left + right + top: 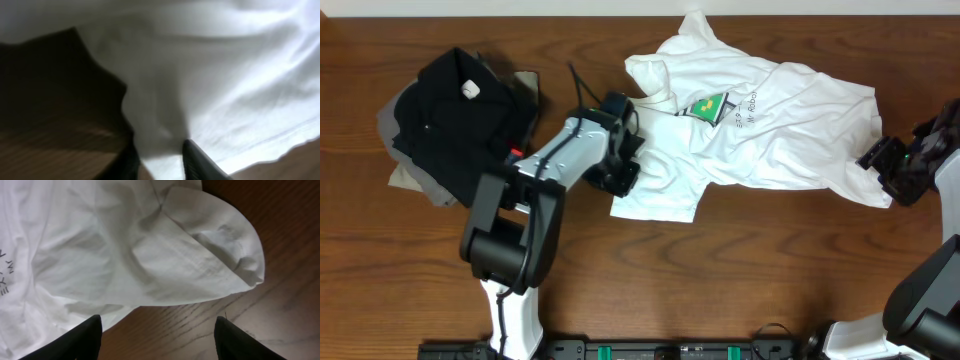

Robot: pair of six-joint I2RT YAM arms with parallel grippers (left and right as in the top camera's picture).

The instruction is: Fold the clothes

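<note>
"Overhead view, entry one: what is listed for the left gripper (620, 168)?"

"It is set at the left end of the T-shirt (770, 130). In the left wrist view its jaws are seen drawn narrow, with a fold of the white cloth pinched between the two dark fingers (200, 162)."

"Entry two, the right gripper (892, 168)?"

"It is placed at the right edge of the T-shirt. In the right wrist view the jaws are seen wide apart and nothing is held. A rounded corner of the T-shirt lies just ahead of the fingers (85, 337), and bare table (280, 255) is shown between them."

"Entry three: position and lie of the T-shirt?"

"It is spread crumpled on the far half of the table, between the two grippers. Its long axis is run left to right. The green print (708, 105) is turned face up, left of the middle, with grey lettering (745, 108) just beside it. One part is pointed toward the far edge, and a flap toward the near edge by the left gripper. Which end is the collar cannot be told."

"Other items?"

"A black garment (450, 105) with a white tag (470, 88) is laid on a grey garment (410, 170) at the far left, not touching the T-shirt."
</note>
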